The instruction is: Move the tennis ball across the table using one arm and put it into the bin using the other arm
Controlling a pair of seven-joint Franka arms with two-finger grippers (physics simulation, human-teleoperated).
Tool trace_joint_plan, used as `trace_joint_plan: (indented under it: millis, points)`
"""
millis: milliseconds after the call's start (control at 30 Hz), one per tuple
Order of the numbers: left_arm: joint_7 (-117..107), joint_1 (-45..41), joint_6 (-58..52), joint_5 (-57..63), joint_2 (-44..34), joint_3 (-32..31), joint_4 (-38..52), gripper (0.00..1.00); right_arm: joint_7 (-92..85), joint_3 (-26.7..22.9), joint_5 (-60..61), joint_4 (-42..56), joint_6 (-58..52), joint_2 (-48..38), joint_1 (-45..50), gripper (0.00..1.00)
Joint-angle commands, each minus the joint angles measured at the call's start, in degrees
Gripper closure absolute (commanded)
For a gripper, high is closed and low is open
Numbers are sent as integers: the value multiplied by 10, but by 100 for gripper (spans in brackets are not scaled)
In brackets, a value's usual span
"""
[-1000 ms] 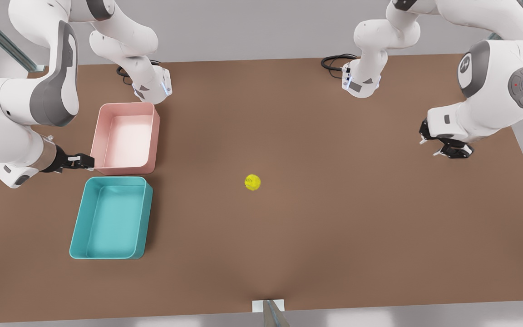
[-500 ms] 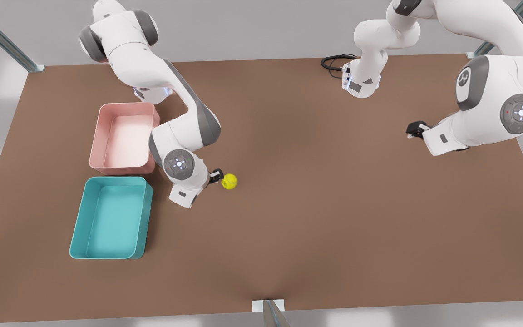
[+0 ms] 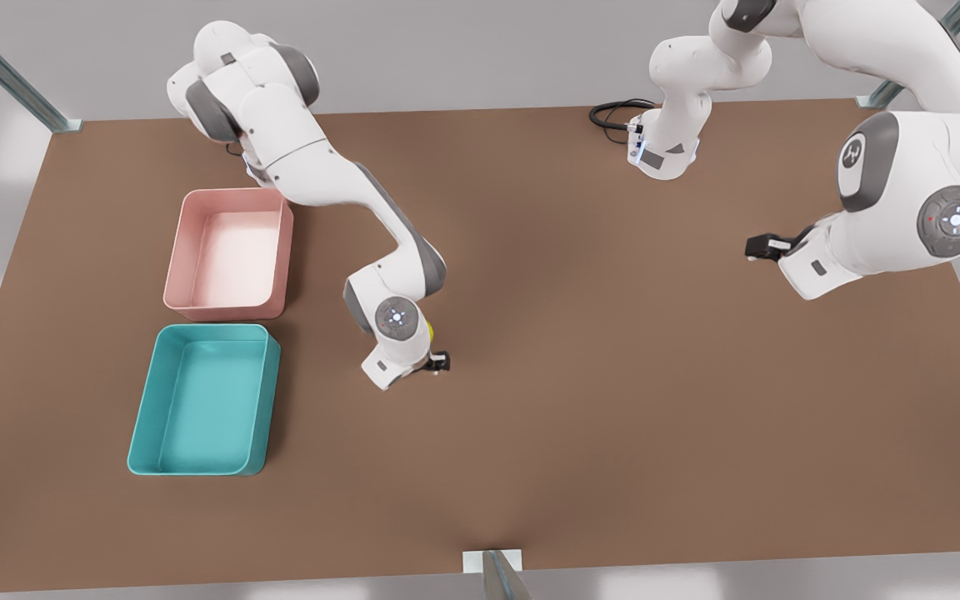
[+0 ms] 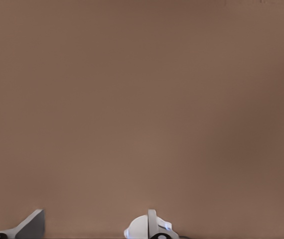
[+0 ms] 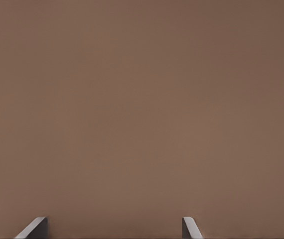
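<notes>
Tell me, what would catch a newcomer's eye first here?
A pink shallow rectangular plastic tray and a teal plastic bin sit together at the front view's left on the matte brown table. Beside them a white arm's gripper hangs low, a sliver of the small yellow-green tennis ball peeking past its wrist. The other arm's gripper waits at the front view's right.

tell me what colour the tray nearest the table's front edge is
Teal, a turquoise blue-green. The bin shows best in the front view, beside the pink tray.
</notes>
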Motion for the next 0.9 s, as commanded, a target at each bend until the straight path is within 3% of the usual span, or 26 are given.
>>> trace_joint_plan:
  millis: [0,167,867]
  points:
    - [-77,1,-3,0,0,0,0,0,188,0,-3,-16,80,-4,9,0]
    - [-77,2,-2,0,1,0,0,0,189,0,-3,-119,128,-62,33,0]
    - [-74,9,-5,-1,8,0,0,0,181,-1,-14,-239,174,-98,59,0]
